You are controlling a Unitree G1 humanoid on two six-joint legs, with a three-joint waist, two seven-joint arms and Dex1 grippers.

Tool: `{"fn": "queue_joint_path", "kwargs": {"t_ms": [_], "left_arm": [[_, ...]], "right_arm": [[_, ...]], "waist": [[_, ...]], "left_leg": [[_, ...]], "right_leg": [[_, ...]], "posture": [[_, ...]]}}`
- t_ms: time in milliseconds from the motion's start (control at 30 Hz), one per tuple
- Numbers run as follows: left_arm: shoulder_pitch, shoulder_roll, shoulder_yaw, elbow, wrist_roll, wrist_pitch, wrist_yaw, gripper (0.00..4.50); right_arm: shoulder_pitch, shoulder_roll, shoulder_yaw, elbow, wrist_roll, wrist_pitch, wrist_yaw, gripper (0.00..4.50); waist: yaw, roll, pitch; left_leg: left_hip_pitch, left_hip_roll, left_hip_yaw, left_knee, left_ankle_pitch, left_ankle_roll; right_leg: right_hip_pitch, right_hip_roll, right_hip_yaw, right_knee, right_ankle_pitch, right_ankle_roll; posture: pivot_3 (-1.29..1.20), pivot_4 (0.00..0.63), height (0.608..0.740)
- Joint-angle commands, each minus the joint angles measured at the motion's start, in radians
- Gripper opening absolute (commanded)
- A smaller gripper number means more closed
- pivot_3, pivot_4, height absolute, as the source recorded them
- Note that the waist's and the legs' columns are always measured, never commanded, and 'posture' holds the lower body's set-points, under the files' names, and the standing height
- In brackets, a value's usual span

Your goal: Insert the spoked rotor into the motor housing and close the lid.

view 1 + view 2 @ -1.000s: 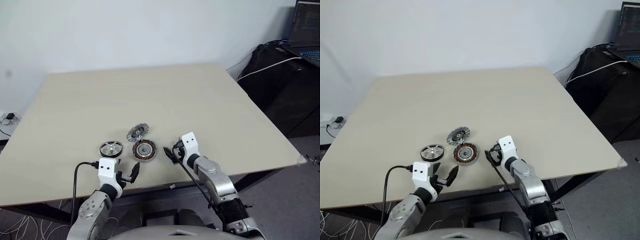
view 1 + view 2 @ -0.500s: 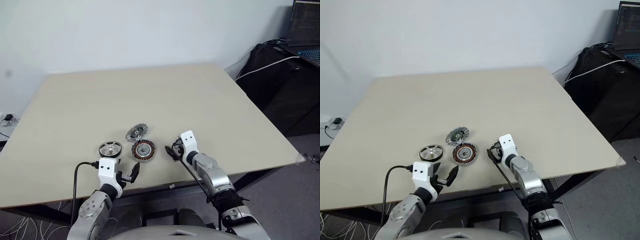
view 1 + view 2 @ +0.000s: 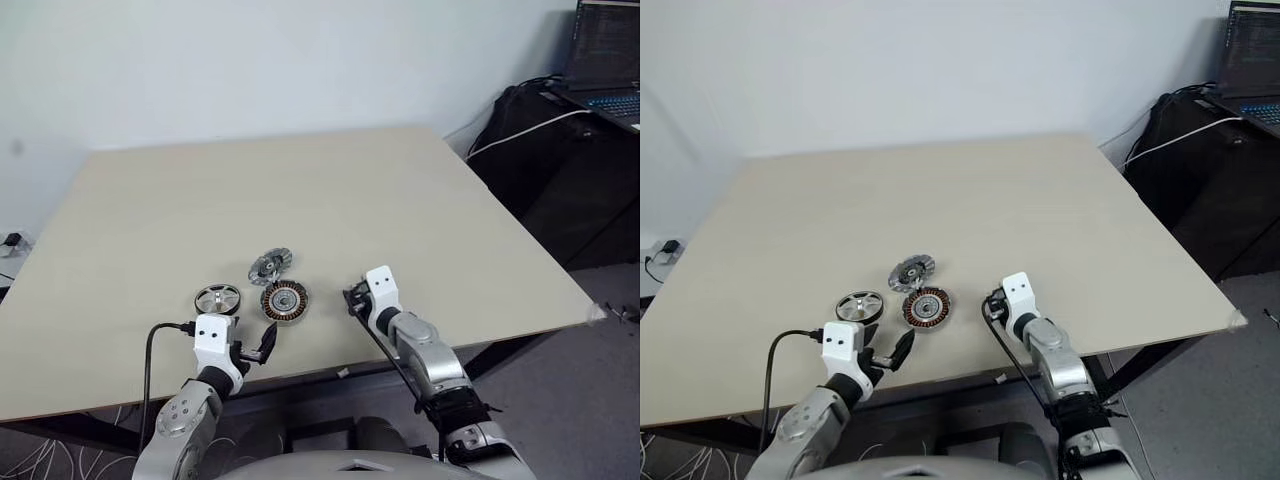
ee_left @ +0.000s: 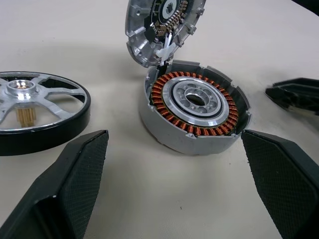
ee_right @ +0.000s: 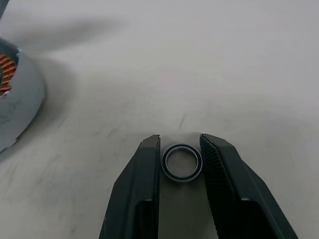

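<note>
1. Our right gripper [image 5: 180, 149] has narrowed its fingers around a small dark-edged ring [image 5: 182, 162], seemingly a bearing, and both pads appear to touch it as it lies on the table [image 3: 300, 190].
2. Our left gripper [image 4: 174, 149] is spread wide, holding nothing.
3. The motor housing [image 4: 195, 113] sits just past those open fingers, between them.
4. The lid [image 4: 162, 27] leans tilted behind the housing.
5. The spoked rotor [image 4: 37, 112] lies beside one left fingertip.

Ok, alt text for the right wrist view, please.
The right gripper has its two black fingers closed against a small dark ring lying on the beige table. The motor housing shows at the frame's edge.
</note>
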Motion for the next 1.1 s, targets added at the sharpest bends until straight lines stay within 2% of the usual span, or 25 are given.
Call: {"fn": "queue_joint_path", "kwargs": {"t_ms": [33,267,533,733,900,1100], "left_arm": [[-0.015,0.002,0.001,-0.033,0.002,-0.014,-0.003,4.50],[-0.017,-0.001,-0.001,-0.028,0.000,-0.015,-0.006,4.50],[0.012,-0.011,0.011,-0.030,-0.001,-0.028,0.004,4.50],[0.036,-0.017,0.012,-0.037,0.000,-0.035,0.014,4.50],[0.037,-0.022,0.008,-0.036,0.000,-0.033,0.014,4.50],[0.027,-0.024,0.004,-0.028,0.000,-0.030,0.006,4.50]], "right_arm": [[0.000,0.014,0.001,-0.141,0.032,0.018,0.022,1.33],[-0.013,0.062,0.124,-0.306,0.043,0.092,0.084,1.33],[-0.083,0.100,0.231,-0.210,0.005,0.094,0.114,1.33],[-0.097,0.072,0.160,-0.179,0.006,0.081,0.078,1.33],[-0.059,0.004,0.085,-0.215,0.009,0.091,0.061,1.33],[-0.004,-0.044,0.053,-0.206,0.002,0.102,0.055,1.33]], "waist": [[0.000,0.000,0.000],[-0.001,0.001,0.000],[0.000,0.000,0.000],[0.000,0.000,0.000],[0.000,0.000,0.000],[-0.001,0.000,0.000]], "left_leg": [[0.000,0.000,0.000,0.000,0.000,0.000],[0.000,0.001,0.000,0.000,0.000,0.000],[0.000,0.000,0.000,0.000,-0.001,-0.003],[0.000,0.000,0.000,0.000,-0.001,-0.002],[0.000,-0.001,0.000,0.000,-0.001,-0.003],[0.000,0.000,0.000,-0.001,-0.001,-0.001]], "right_leg": [[0.000,0.000,0.000,0.000,0.000,0.000],[0.000,0.001,0.000,0.000,0.000,0.000],[0.000,0.000,0.000,0.000,0.000,0.000],[0.000,0.000,0.000,0.000,0.000,0.000],[0.000,0.000,0.000,0.000,0.000,0.000],[-0.001,0.000,0.000,0.000,0.000,0.000]], "posture": [[0.00,0.000,0.740],[0.00,0.000,0.740],[0.00,0.000,0.740],[0.00,0.000,0.740],[0.00,0.000,0.740],[0.00,0.000,0.740]]}}
